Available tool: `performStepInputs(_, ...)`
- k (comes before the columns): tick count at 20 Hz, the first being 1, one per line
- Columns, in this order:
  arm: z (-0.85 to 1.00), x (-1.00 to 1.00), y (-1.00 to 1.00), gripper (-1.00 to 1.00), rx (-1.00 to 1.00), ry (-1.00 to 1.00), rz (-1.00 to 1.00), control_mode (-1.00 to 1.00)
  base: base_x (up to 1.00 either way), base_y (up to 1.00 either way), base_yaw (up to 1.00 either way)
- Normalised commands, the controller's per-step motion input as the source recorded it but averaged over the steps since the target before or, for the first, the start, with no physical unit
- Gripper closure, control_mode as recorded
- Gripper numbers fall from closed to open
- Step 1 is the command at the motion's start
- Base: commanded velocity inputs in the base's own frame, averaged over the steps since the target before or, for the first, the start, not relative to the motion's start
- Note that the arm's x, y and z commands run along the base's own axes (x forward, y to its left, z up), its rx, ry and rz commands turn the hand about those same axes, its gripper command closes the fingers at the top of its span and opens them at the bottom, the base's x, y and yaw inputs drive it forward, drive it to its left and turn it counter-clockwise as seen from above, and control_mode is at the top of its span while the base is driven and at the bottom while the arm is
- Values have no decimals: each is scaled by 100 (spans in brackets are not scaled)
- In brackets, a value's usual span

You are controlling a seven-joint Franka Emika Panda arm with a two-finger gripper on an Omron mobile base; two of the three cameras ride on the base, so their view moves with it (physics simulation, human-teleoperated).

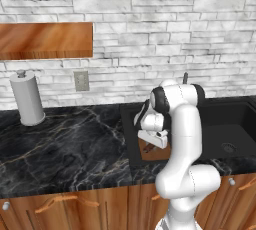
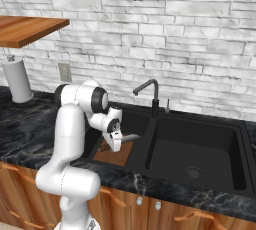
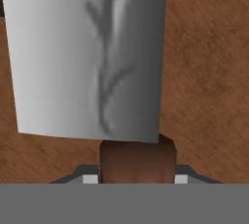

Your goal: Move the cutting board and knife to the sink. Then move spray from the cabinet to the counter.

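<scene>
- The hand [image 3: 136, 179] was clamped on the knife [image 3: 92, 57], its two fingers pressed to either side of the reddish-brown handle, which sat at 6 o'clock in the hand view
- The hand stood only a little way apart, as wide as that handle
- The silvery blade ran from the handle up toward 12 o'clock in the hand view, broad and flat, with the brown wood of the cutting board [image 3: 209, 72] right behind it
- In the right base view the hand [image 2: 116, 141] hung low over the left basin of the sink [image 2: 200, 124], and the knife [image 2: 131, 137] stuck out from it toward 3 o'clock
- The cutting board [image 2: 117, 155] lay in the bottom of that left basin, directly under the hand
- In the left base view the hand [image 1: 152, 141] was partly hidden by the arm, with a piece of the cutting board [image 1: 150, 150] showing below it inside the sink [image 1: 235, 119]
- Count: one knife, one cutting board, one sink with two basins, one black tap [image 2: 150, 91] at 12 o'clock of the sink
- One paper towel roll [image 1: 27, 99] stood on the worktop [image 1: 65, 144] at 9 o'clock of the sink, well apart from it
- One wooden cabinet [image 1: 45, 39] hung on the wall at 12 o'clock of the roll
</scene>
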Motion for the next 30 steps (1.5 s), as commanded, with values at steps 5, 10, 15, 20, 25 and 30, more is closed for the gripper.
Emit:
performStepInputs(5,15,-8,0,-100,-2,-1,-2,-100,0,0,0)
performStepInputs(10,35,-13,0,-100,-1,-1,-5,-100,0,0,0)
performStepInputs(15,43,-27,-2,-100,0,-3,-7,-100,0,0,0)
performStepInputs(20,42,-38,-1,-100,-3,-6,-2,-100,0,0,0)
performStepInputs(25,48,-34,0,-100,-5,-2,1,-100,0,0,0)
performStepInputs(30,56,-34,0,-100,-2,-1,0,-100,0,0,0)
